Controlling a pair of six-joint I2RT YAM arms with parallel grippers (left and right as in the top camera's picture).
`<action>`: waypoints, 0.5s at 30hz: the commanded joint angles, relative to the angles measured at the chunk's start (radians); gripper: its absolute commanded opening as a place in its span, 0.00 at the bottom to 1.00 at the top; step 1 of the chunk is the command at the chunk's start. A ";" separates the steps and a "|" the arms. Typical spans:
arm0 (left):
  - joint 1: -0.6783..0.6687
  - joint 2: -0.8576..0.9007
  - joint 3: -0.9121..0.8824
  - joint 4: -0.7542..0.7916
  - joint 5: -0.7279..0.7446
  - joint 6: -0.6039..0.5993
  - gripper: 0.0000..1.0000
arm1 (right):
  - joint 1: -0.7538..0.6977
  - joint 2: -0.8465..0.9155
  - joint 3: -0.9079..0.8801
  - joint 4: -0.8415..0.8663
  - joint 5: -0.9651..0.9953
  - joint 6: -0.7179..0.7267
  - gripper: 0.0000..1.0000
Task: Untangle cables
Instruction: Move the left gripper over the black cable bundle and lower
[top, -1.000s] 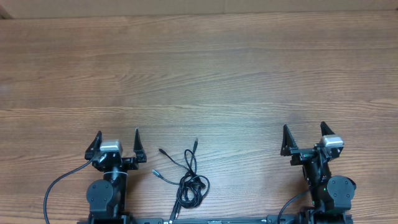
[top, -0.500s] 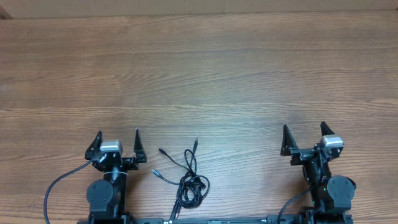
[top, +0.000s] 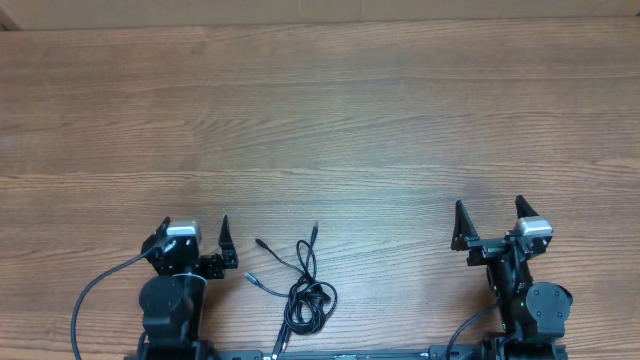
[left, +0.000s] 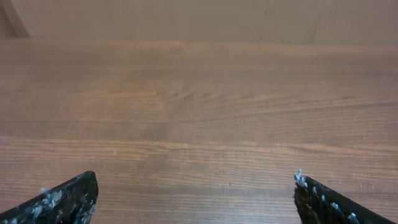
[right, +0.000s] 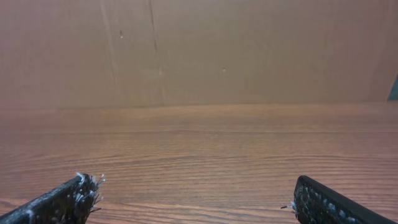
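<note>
The left arm (top: 168, 300) has shifted since a second ago. In the overhead view its wrist has tipped a little further downward, so the grey camera block (top: 181, 230) sits slightly higher in the picture. The outer finger is now partly tucked behind that block. The right arm (top: 535, 300) has not moved, and the cables (top: 302, 295) lie just as they did.

The left jaws stand wide, with nothing between them, and so do the right jaws.

Only the overhead view shows the cables. They form a small tangled black loop on the bench (top: 320, 120), close to the near edge. The loop lies just beside the left arm on its inner side and is well apart from the right arm. Three loose ends fan out from the loop towards the far side, and the left-hand ones reach close to the left arm's inner finger (top: 224, 235). One more strand runs down towards the bench's near edge. No finger touches any strand.

Neither wrist view shows the cables. The left wrist view shows only bare wood grain between its two fingers (left: 62, 202), which sit low in the corners. The right wrist view shows the same between its fingers (right: 329, 202). It also shows a plain brown wall (right: 217, 50) rising behind the bench, which the overhead view barely catches.
</note>
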 joint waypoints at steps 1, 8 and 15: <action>0.005 0.068 0.113 -0.031 0.011 -0.017 1.00 | 0.005 -0.009 -0.010 0.005 0.010 0.000 1.00; 0.005 0.264 0.269 -0.110 0.012 -0.002 0.99 | 0.005 -0.009 -0.010 0.005 0.010 0.000 1.00; 0.005 0.465 0.460 -0.268 0.019 -0.001 0.99 | 0.005 -0.009 -0.010 0.005 0.010 0.000 1.00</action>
